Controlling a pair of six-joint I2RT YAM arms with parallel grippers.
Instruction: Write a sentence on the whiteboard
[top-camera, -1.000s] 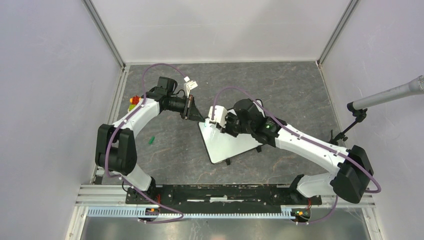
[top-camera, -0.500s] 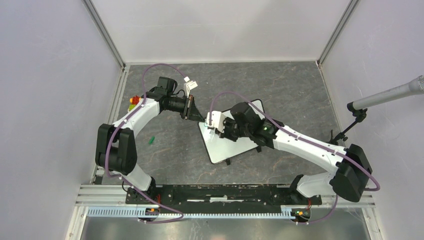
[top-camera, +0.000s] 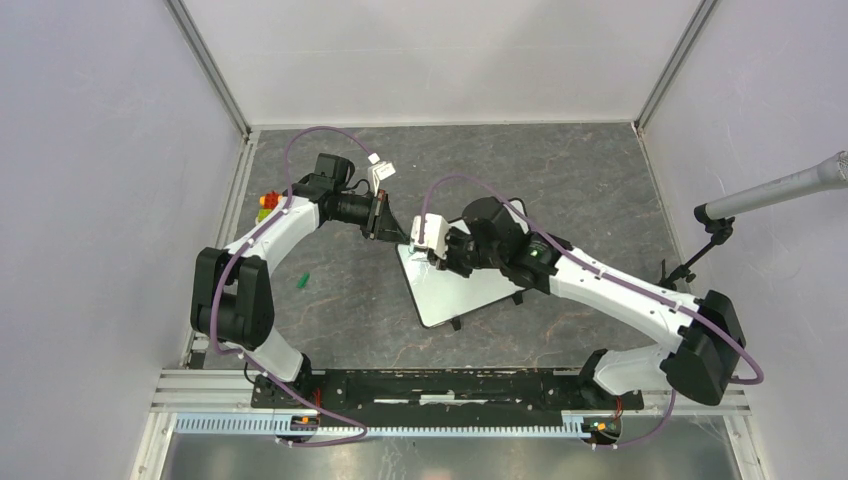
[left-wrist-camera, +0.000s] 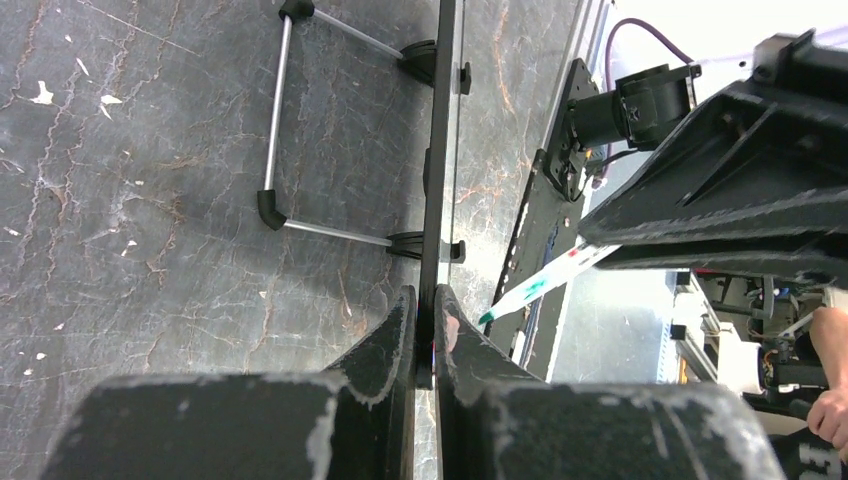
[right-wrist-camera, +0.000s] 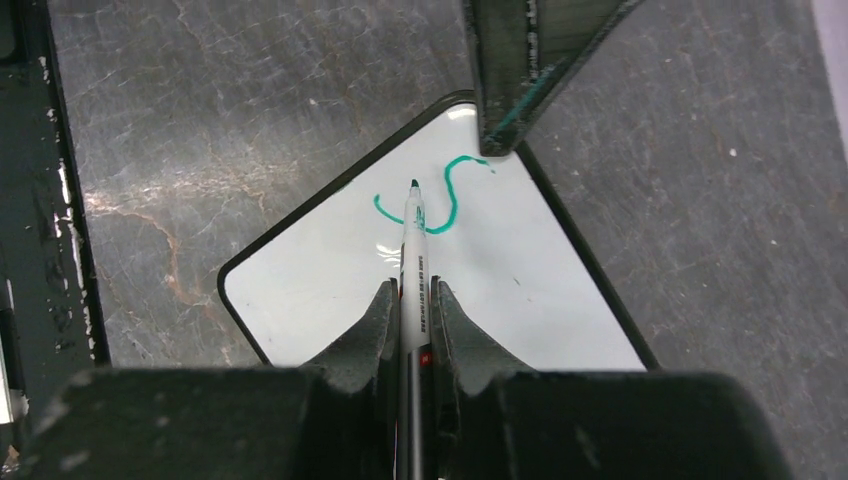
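The whiteboard (top-camera: 462, 290) stands tilted on the table's middle, and in the left wrist view it is a thin dark strip (left-wrist-camera: 441, 150). My left gripper (top-camera: 396, 236) (left-wrist-camera: 426, 300) is shut on its far-left edge. My right gripper (top-camera: 436, 252) (right-wrist-camera: 411, 292) is shut on a white marker (right-wrist-camera: 413, 245) with a green tip, also seen as the marker (left-wrist-camera: 535, 288). The tip is at the board (right-wrist-camera: 520, 300) beside a green curved stroke (right-wrist-camera: 452, 195), the only part of the sentence in view. The left fingers (right-wrist-camera: 520, 70) show at the board's far edge.
A small green cap (top-camera: 303, 280) lies on the table left of the board. Red and yellow bits (top-camera: 268, 200) sit by the left wall. A grey pole with a black bracket reaches in from the right. The board's wire stand (left-wrist-camera: 280, 120) rests on the table.
The right gripper with the marker shifted slightly toward the near side, then back toward the board's far-left corner. The left arm has held still.
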